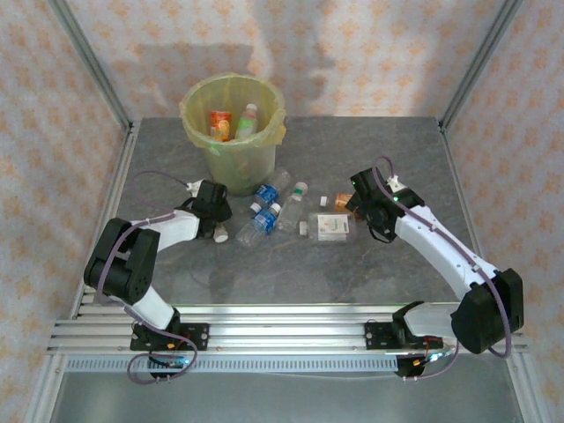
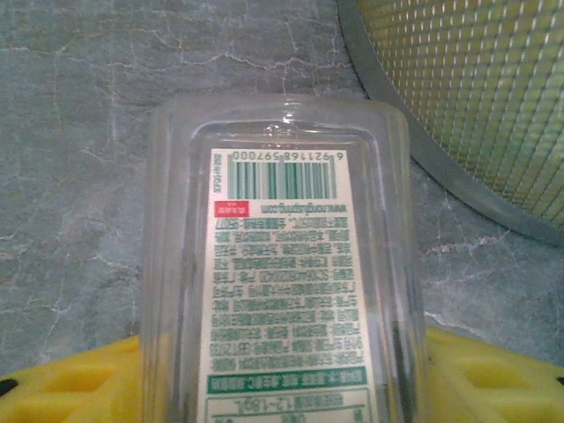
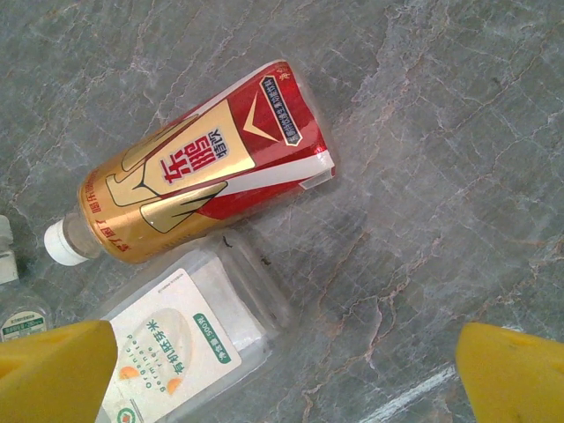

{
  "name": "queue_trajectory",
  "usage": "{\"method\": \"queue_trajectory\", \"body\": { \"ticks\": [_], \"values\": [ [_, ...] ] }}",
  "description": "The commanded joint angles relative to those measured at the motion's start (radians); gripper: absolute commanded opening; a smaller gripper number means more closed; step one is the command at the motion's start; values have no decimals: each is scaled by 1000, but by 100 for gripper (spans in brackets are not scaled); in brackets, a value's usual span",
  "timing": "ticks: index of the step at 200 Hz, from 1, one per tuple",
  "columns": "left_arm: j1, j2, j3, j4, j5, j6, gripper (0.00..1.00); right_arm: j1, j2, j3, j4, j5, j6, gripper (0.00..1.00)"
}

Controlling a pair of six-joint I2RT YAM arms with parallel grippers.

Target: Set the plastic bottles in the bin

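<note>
Close by the foot of the bin (image 1: 236, 172), on the left half of the grey bench (image 1: 414, 150), the left arm (image 1: 167, 231) bends down over a white-label bottle (image 2: 282, 264) that lies on the stone-patterned surface. In the left wrist view this clear bottle runs straight up the middle, its barcode end farthest from the camera. The yellow fingers (image 2: 70, 388) sit on both sides of it, and the left jaws are closing but not yet grasping it. The far end of the bottle stops just short of the bin's meshed wall, which curves across the upper right corner of that view. In the top view a white cap (image 1: 220, 234) pokes out beside the wrist, low against the bench.

Over on the right, the right arm (image 1: 441, 247) hangs above a red-and-gold bottle (image 3: 203, 167) lying on its side, its white cap pointing left in the wrist view. Just beside it lies an orange-print bottle (image 3: 176, 352), clear with a white label. The right jaws are released and spread wide, with one yellow finger (image 3: 53, 370) in each lower corner of that view.

Between the two arms more bottles lie scattered on the bench: a blue-label bottle (image 1: 269, 191) near the bin, a second blue-label bottle (image 1: 262, 223) below it, and a clear bottle (image 1: 295, 204) with a touch of green near its cap. Inside the bin, which is lined with a yellow-green bag, an orange bottle (image 1: 219, 123) and a green-label bottle (image 1: 248, 122) already rest
</note>
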Motion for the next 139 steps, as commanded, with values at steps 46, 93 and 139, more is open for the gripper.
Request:
{"method": "queue_trajectory", "body": {
  "ticks": [46, 93, 139],
  "values": [
    [17, -71, 24, -104, -82, -50, 53, -1, -18, 7, -1, 26, -10, 99],
    [19, -291, 110, -312, -219, -16, 48, 3, -40, 3, 15, 32, -20, 99],
    [18, -472, 280, -484, -287, 75, 46, 28, -57, -2, 45, 28, -36, 99]
  ]
}}
